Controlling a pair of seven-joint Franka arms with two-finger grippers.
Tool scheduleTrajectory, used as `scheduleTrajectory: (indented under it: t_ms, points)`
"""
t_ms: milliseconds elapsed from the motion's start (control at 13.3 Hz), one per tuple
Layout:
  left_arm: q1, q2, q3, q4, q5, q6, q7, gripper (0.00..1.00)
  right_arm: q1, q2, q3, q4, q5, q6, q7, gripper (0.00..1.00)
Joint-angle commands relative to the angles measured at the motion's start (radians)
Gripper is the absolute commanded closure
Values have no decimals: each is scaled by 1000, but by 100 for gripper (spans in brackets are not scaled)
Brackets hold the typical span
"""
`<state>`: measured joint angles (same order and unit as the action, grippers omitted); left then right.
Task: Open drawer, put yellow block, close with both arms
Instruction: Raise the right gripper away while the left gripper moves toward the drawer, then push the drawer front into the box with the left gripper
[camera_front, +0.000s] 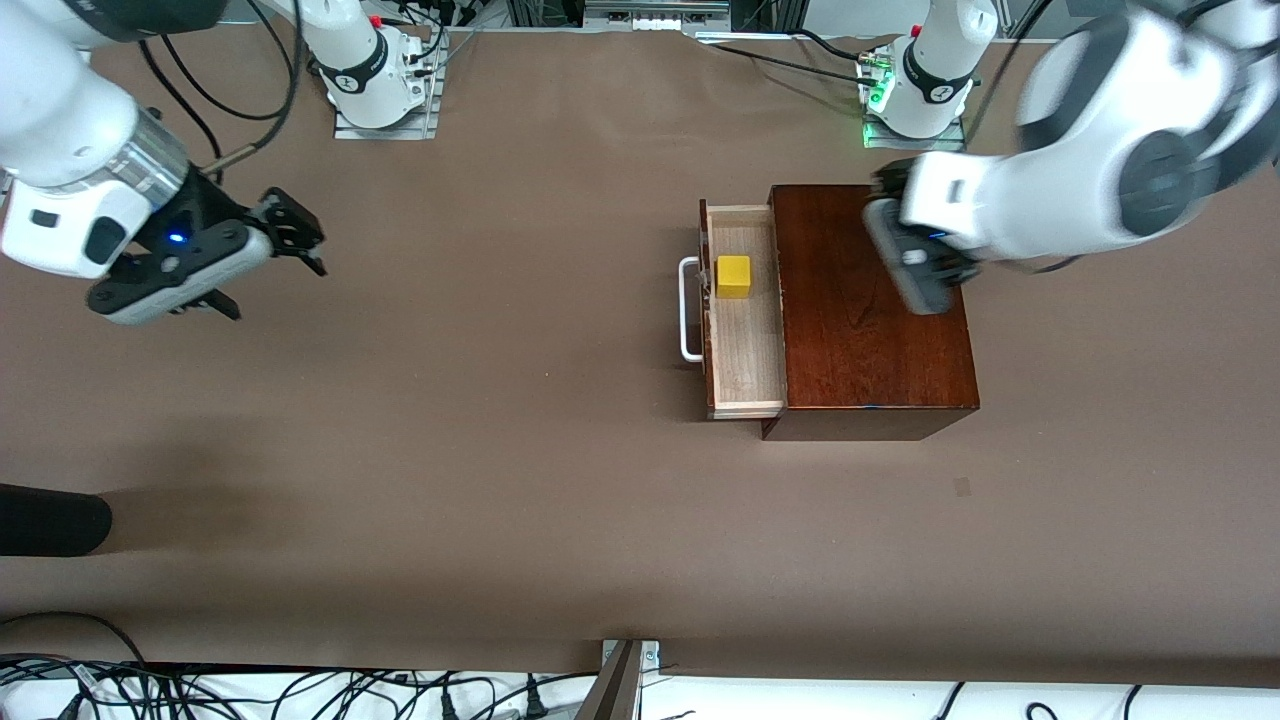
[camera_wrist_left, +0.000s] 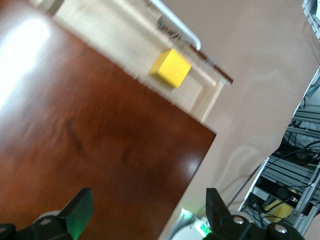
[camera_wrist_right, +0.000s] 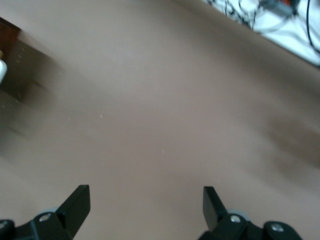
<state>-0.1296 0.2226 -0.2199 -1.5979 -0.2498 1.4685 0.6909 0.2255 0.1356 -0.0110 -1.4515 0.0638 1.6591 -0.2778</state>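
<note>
The dark reddish-brown wooden box (camera_front: 870, 300) stands toward the left arm's end of the table. Its drawer (camera_front: 745, 340) is pulled out and shows its pale inside and its white handle (camera_front: 688, 310). The yellow block (camera_front: 733, 276) lies in the drawer, at the end nearer the robots' bases. My left gripper (camera_front: 888, 190) is open and empty, over the box top at its edge nearest the bases. The left wrist view shows the gripper (camera_wrist_left: 149, 205), box top (camera_wrist_left: 100, 125) and block (camera_wrist_left: 171, 68). My right gripper (camera_front: 295, 235) is open and empty over bare table at the right arm's end; it also shows in the right wrist view (camera_wrist_right: 146, 200).
A dark rounded object (camera_front: 50, 520) juts in at the right arm's end, nearer the front camera. Cables (camera_front: 300, 695) run along the table's near edge. The left arm's base (camera_front: 915, 100) with a green light stands close to the box.
</note>
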Motion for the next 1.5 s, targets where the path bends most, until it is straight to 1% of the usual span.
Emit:
scheduleTrajectory:
  t_ms: [0,75,150,225,300,375,524,599,674,749,899,1124,1274,1424]
  points:
    - [-51,87,-64,35,-13,114,29,0,-67,-108,-9,-156,17,-5,5,0]
    - [-100,125,-67,35,-14,210,30,0,-68,-134,-42,-185,17,-5,0,0]
    - [-158,174,-68,39,-13,298,26,0,-68,-148,-56,-193,11,-7,-1,0]
    - [-220,197,-64,59,-9,344,10,0,-71,-148,-61,-191,5,-25,11,0]
    - [-275,205,-64,76,44,354,-16,0,-84,-149,-75,-193,2,-36,11,0]
    - [-306,207,-68,88,82,354,-49,0,-116,-148,-75,-196,1,-48,11,0]
    - [-387,208,-68,88,87,358,-114,0,-140,-146,-76,-193,-4,-76,8,0]
    - [-421,210,-59,90,102,361,-164,0,-140,-142,-76,-188,-25,-76,8,0]
    - [-424,210,-58,88,195,398,-156,0,-138,-142,-76,-185,-45,-76,-4,0]
    - [-414,221,-65,78,290,445,-96,0,-134,-139,-70,-185,-73,-74,0,0]
    - [-413,274,-65,84,293,489,20,0,-121,-136,-66,-184,-90,-74,14,0]
    - [-426,336,-65,76,314,617,53,0,-121,-131,-69,-179,-94,-65,6,0]
    - [-420,350,-65,64,314,636,129,0,-120,-105,-66,-141,-104,-79,14,0]
    - [-412,353,-67,49,313,635,202,0,-126,-103,-72,-135,-98,-78,9,0]
